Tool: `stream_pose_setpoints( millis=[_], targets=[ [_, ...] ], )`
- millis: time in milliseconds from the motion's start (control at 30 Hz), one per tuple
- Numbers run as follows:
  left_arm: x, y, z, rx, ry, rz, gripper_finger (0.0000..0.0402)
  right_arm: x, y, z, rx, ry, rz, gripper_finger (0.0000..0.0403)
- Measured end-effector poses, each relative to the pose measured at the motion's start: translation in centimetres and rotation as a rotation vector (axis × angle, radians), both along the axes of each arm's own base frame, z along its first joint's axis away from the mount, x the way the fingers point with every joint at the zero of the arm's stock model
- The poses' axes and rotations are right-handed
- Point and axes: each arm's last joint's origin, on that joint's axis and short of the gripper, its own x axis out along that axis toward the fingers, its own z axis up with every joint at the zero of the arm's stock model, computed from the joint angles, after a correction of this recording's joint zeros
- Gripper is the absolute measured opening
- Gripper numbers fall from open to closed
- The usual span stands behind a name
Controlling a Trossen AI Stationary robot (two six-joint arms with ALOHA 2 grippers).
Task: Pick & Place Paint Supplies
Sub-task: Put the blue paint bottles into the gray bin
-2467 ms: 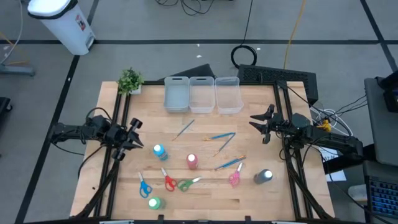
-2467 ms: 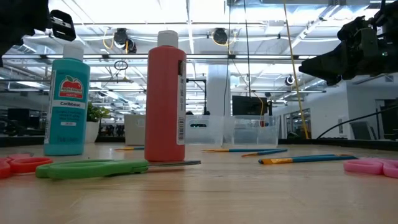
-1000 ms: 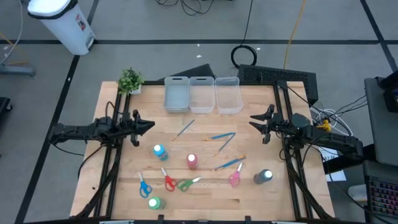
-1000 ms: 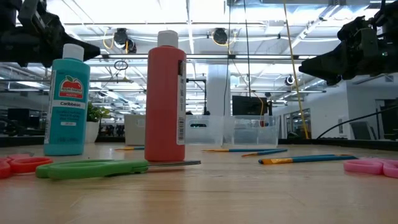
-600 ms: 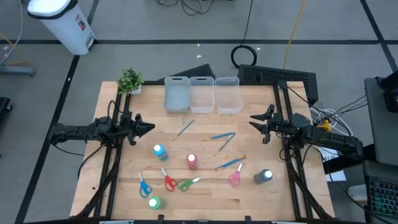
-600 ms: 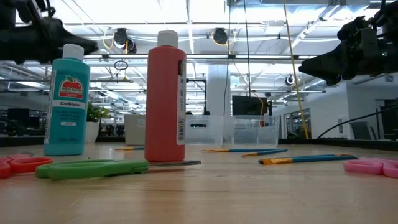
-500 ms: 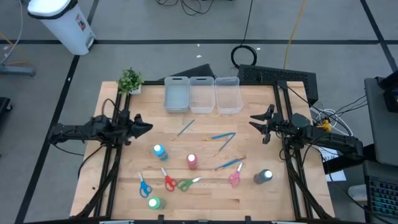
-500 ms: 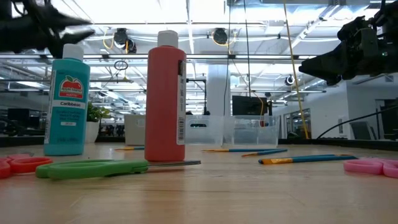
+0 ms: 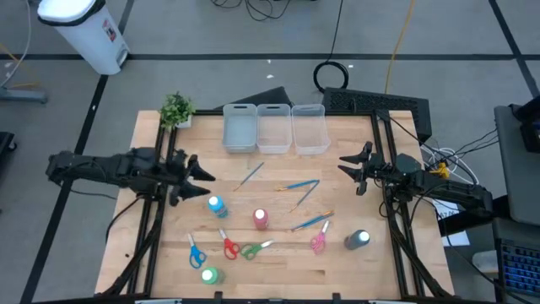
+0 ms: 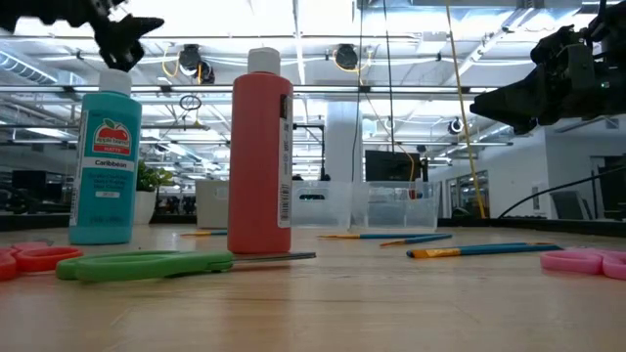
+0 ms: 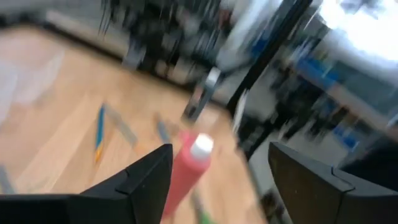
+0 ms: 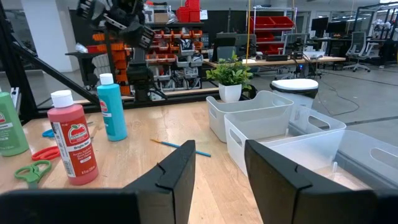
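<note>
On the wooden table stand the paint bottles: blue (image 9: 216, 205), pink-red (image 9: 261, 219), green (image 9: 208, 275) and dark grey (image 9: 358, 240). Scissors lie flat near the front: blue (image 9: 195, 252), red (image 9: 229, 246), green (image 9: 253, 248), pink (image 9: 319, 241). Thin brushes (image 9: 297, 185) lie mid-table. My left gripper (image 9: 201, 176) hovers open, above and left of the blue bottle (image 10: 105, 156); in its wrist view the pink-red bottle (image 11: 186, 168) shows between its fingers (image 11: 217, 180), farther off. My right gripper (image 9: 348, 165) waits open at the right side (image 12: 217, 168).
Three clear bins (image 9: 274, 128) stand in a row at the far edge, a small potted plant (image 9: 177, 108) at the far left corner. More brushes (image 9: 250, 174) (image 9: 312, 221) lie scattered between the bins and the bottles.
My left gripper has stayed well above the height of the blue bottle's cap, edged a little toward the table's right, and opened its fingers. No object has moved.
</note>
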Motion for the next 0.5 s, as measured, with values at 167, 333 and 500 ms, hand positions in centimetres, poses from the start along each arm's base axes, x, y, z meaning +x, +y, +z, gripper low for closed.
stream_pose_setpoints(
  millis=[167,333,500],
  targets=[
    [2.7,-0.5,2.9,0.051,0.264,-0.030,0.0247,0.0,0.0,0.0,0.000,0.000,0.000,0.0130],
    [4.7,-1.0,4.9,0.105,0.466,-0.058,0.0230,0.0,0.0,0.0,0.000,0.000,0.000,0.0130],
    [5.9,-1.1,5.3,0.082,0.618,-0.037,0.0220,0.0,0.0,0.0,0.000,0.000,0.000,0.0130]
  ],
)
